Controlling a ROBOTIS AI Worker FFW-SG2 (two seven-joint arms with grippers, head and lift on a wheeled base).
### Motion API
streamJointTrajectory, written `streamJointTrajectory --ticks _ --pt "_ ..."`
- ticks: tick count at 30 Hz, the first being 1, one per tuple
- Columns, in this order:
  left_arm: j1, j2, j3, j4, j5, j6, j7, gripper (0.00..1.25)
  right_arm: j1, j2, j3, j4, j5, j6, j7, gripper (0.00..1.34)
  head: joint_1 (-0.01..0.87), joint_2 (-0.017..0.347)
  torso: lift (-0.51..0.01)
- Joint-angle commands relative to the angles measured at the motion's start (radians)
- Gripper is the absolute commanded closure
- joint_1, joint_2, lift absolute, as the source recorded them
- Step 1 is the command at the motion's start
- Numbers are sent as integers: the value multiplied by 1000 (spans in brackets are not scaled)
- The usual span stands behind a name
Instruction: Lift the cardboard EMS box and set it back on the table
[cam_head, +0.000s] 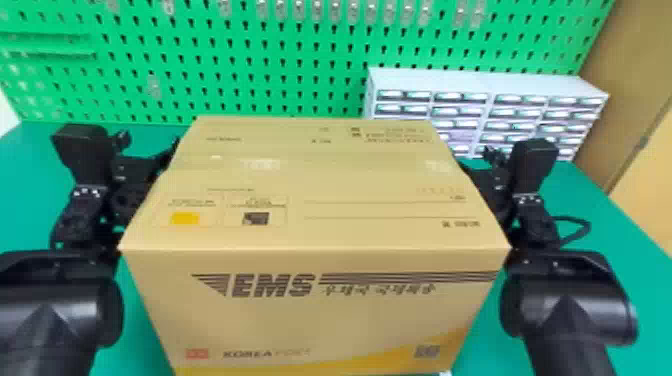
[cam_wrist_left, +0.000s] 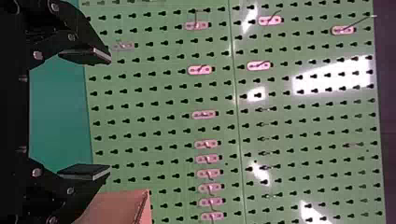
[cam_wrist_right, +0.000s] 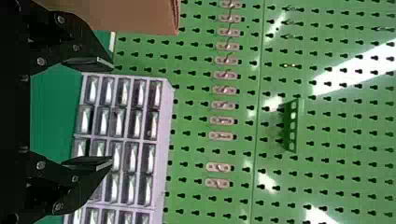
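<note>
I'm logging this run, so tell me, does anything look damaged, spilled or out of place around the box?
Nothing stands out. The cardboard EMS box looks closed, with no dent or tear on the faces in view, and the drawer cabinet behind it stands upright before the green pegboard.

the left gripper (cam_head: 131, 195) has its fingers (cam_wrist_left: 84, 171) spread apart; part of the cardboard ems box (cam_wrist_left: 121, 207) shows by one finger; beyond are the green table (cam_wrist_left: 58, 116) and a pegboard (cam_wrist_left: 163, 100) with hooks (cam_wrist_left: 204, 115)
</note>
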Motion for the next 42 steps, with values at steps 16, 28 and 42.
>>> streamJointTrajectory --ticks 16,28,42 --pt "25 0 10 59 4 -48 0 421 28 -21 15 71 -35 -33 0 544 678 -14 -95" --pt "27 0 41 70 14 -77 -28 421 37 -41 -6 67 -54 -44 2 544 678 -14 -95" --pt "37 0 164 26 -20 -82 -72 421 62 -106 -115 -4 -50 -27 2 544 678 -14 -95"
